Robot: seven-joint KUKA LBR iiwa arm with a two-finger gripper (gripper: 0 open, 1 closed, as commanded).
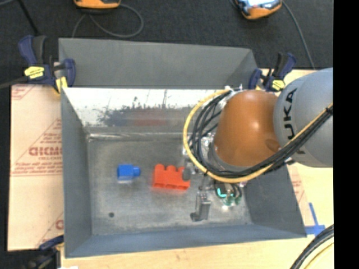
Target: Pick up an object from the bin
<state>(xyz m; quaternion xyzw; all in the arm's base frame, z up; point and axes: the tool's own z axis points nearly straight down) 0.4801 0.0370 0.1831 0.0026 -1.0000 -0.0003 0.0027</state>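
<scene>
My gripper (198, 210) hangs low over the bin floor at the right of the middle, near the front wall, with nothing seen in it. Just to its left, and a little further back, lies a red-orange toy brick (169, 178) with studs on top. It sits close to the gripper but apart from it. A small blue block (128, 172) rests further left on the floor. A small teal and white thing (228, 196) peeks out from under the wrist, right of the gripper. I cannot tell what it is.
The arm with its orange dome and looped cables covers the bin's right side, hiding the floor beneath. Sloped grey walls ring the floor, and the front wall stands close to the gripper. Bare floor stretches left of the blue block and in front of both blocks.
</scene>
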